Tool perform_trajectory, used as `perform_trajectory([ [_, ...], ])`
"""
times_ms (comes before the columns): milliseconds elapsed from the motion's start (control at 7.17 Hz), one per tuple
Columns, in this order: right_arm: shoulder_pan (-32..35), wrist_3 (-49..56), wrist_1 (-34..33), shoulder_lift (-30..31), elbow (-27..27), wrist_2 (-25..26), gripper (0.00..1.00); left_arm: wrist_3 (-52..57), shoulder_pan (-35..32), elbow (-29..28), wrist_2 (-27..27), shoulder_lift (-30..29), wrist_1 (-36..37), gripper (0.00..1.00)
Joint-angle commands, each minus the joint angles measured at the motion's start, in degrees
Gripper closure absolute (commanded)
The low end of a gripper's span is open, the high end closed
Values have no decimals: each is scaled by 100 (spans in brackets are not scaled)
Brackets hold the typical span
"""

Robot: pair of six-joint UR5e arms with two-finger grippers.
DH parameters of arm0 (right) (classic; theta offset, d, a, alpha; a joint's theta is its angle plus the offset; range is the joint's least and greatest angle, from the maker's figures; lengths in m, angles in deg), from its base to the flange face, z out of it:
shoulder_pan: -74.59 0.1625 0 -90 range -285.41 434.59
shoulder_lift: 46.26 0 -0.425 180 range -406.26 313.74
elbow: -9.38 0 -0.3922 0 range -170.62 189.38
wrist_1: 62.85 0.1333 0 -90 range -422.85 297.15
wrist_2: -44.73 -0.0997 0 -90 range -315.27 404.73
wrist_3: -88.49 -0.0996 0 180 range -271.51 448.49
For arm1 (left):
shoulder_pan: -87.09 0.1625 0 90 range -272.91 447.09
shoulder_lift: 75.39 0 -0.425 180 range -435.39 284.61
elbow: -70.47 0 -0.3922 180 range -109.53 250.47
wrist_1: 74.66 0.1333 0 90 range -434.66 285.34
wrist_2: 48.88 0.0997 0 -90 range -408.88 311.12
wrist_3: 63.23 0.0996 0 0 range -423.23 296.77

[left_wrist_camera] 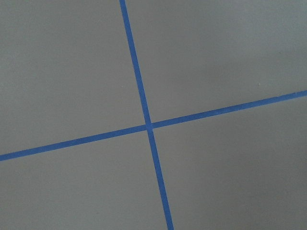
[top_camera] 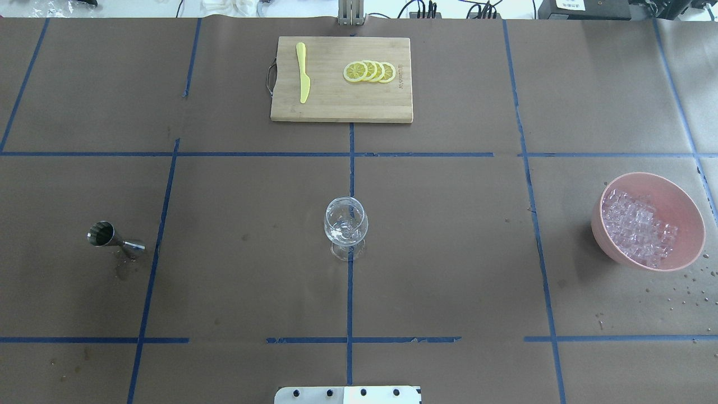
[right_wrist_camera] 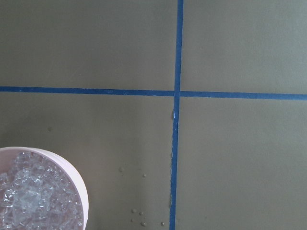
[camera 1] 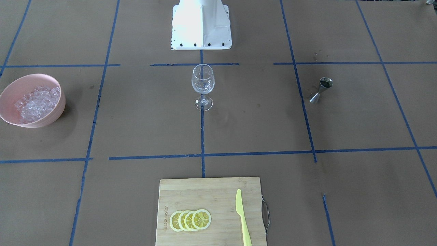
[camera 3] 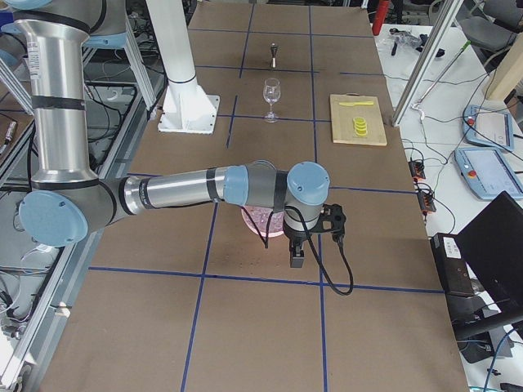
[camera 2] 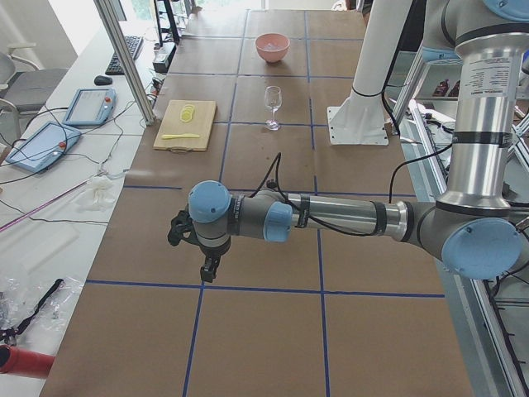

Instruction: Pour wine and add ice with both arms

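The clear wine glass stands upright at the table's middle. The ice fills a pink bowl on my right side. My left arm reaches over bare table far from the glass; its gripper points down, and I cannot tell whether it is open or shut. My right arm hangs over the bowl's near side; its gripper points down, its state also unclear. Neither wrist view shows fingers.
A steel jigger stands on my left side. A wooden cutting board at the far edge holds lemon slices and a yellow knife. Water drops lie beside the bowl. The white pedestal stands on the near side of the glass.
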Motion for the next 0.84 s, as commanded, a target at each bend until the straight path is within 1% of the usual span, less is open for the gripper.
perform_trajectory([
  [0, 2, 0, 0, 3, 9, -22, 0, -10, -2, 56, -3, 6, 25, 0],
  [140, 2, 0, 0, 3, 35, -65, 0, -10, -2, 91, -3, -12, 16, 0],
  [279, -6, 0, 9, -5, 201, -66, 0, -36, -2, 265, -12, -12, 25, 0],
  [419, -7, 0, 17, -14, 185, -48, 0, -376, 16, 589, -3, -38, 25, 0],
  [558, -7, 9, 9, -14, 202, -39, 0, -1076, 155, 1019, 6, -30, 42, 0],
  [698, -7, -9, 17, -23, 194, -39, 0, -1674, 487, 1519, 6, -12, 51, 0],
])
